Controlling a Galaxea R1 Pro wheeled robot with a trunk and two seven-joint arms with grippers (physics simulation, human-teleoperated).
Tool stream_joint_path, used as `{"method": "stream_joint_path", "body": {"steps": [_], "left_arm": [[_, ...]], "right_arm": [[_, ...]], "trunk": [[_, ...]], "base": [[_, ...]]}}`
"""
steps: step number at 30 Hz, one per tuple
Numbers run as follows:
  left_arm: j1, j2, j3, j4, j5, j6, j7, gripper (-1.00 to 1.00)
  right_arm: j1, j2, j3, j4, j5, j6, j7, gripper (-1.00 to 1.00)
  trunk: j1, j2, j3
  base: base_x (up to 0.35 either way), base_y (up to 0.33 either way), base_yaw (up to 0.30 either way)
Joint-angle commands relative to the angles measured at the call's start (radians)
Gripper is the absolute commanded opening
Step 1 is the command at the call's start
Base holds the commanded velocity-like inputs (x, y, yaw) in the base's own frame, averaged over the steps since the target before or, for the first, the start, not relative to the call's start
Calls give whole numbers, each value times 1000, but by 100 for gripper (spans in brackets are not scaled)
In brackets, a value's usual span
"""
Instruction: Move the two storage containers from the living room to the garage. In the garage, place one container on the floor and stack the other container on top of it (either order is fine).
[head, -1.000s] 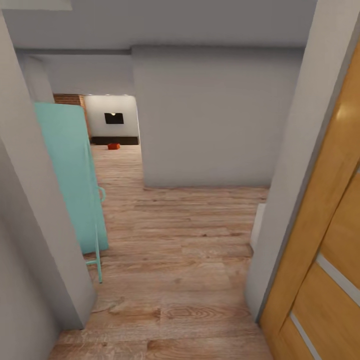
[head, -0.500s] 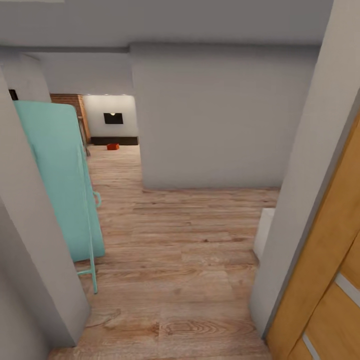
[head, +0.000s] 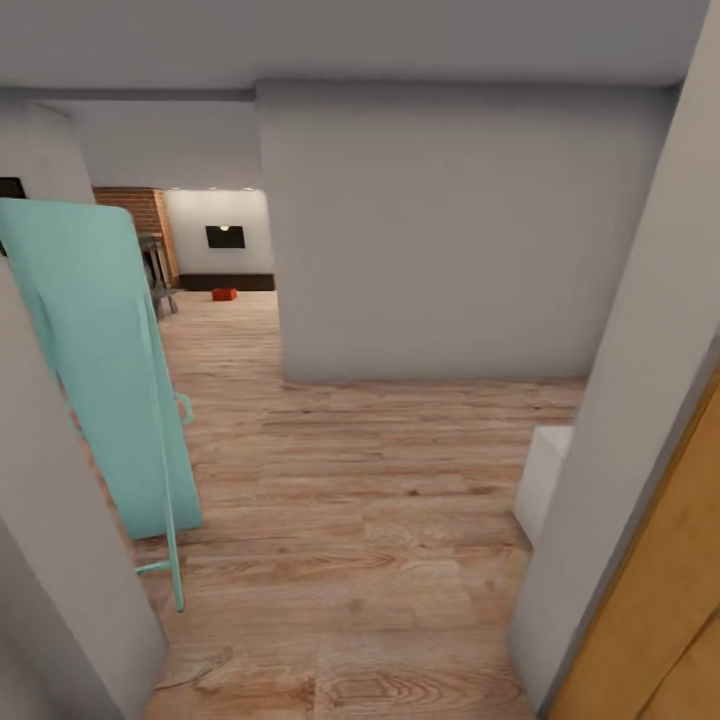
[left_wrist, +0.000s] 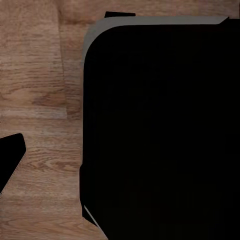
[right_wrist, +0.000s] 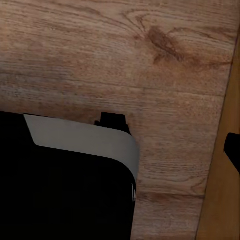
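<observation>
One storage container (head: 224, 294), a small orange-red box, lies far off on the light wood-plank floor of the living room, in front of the long dark low cabinet (head: 245, 282) and below the black wall TV (head: 225, 236). I am in a hallway, well away from it. The left wrist view holds a dark tip (left_wrist: 10, 157) at the picture's edge over the planks, beside the robot's black base (left_wrist: 160, 130). Another dark tip (right_wrist: 233, 150) sits at the edge of the right wrist view. Neither view lets me judge how the jaws stand.
A teal board on thin legs (head: 100, 370) leans against the left wall corner. A grey wall block (head: 440, 230) closes the hallway ahead, with the opening to its left. A white box (head: 545, 480) and a honey-wood door (head: 660, 620) stand at the right. A brick column (head: 130, 205) flanks the opening.
The whole view has shifted: the camera has moved forward through the doorway, so the wooden door slides out to the right and the teal board looms nearer. The container has not moved.
</observation>
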Motion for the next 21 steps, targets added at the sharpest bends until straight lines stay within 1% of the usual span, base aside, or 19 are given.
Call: {"method": "stream_joint_path", "body": {"steps": [1,21], "left_arm": [[0,0,1,0,4,-1,1,100],[0,0,1,0,4,-3,1,100]], "right_arm": [[-1,0,8,2,-8,-5,-1,100],[-1,-1,8,2,-7,-5,-1,100]], "trunk": [[0,0,-1],[0,0,-1]], "base": [[245,0,0],[245,0,0]]}}
